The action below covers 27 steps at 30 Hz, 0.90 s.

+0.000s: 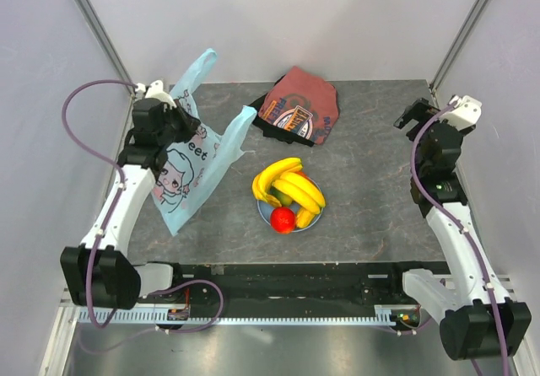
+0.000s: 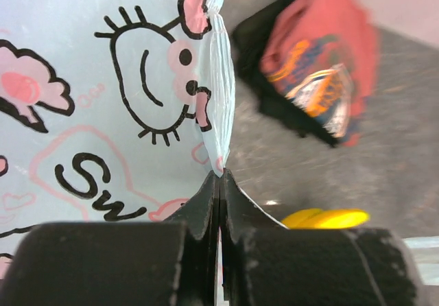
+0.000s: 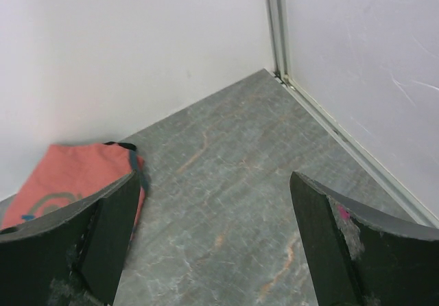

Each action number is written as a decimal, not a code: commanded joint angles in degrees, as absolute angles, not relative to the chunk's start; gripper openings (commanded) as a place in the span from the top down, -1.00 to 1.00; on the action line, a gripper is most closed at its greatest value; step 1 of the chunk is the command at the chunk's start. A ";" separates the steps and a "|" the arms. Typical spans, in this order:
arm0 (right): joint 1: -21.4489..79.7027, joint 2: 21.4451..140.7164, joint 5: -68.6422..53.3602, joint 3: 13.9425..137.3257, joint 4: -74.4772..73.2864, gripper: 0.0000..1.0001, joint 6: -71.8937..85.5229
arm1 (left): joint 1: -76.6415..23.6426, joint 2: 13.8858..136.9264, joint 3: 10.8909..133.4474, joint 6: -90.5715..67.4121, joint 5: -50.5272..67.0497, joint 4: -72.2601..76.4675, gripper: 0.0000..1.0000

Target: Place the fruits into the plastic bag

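Clerk: Item one, the thin light-blue printed plastic bag (image 1: 190,169). Location?

Checker: Left part of the grey stone-pattern table (image 1: 371,182). Its long axis runs from near-left towards the back wall, handles pointing away. The left gripper (image 2: 221,179) is clenched on a pleated fold of it, a pinch only the left wrist view shows.

Clerk: Item two, fruits?

Checker: A bunch of yellow bananas (image 1: 291,182) and a red round fruit (image 1: 283,219) on the round light-blue plate (image 1: 318,217), table centre. The bananas lie far-left to near-right. The red one shows from the top alone.

Clerk: And the right gripper (image 3: 214,189)?

Checker: Fingers spread, holding nothing, over the far right corner. The folded dark-red printed cloth (image 1: 299,106) lies far centre.
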State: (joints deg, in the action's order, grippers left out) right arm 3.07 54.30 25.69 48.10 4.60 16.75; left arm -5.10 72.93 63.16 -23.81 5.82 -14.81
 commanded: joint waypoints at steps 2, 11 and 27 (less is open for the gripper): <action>3.16 56.95 18.83 55.36 1.77 -0.96 16.53 | -0.71 68.03 59.24 -26.62 26.78 -0.64 0.97; 3.43 64.24 -3.22 62.92 0.09 -0.70 17.75 | 1.65 70.75 63.72 -32.60 48.59 7.11 0.97; 27.86 90.69 -34.88 86.65 -3.08 -0.60 33.03 | 1.67 65.58 48.89 -41.12 50.63 18.43 0.97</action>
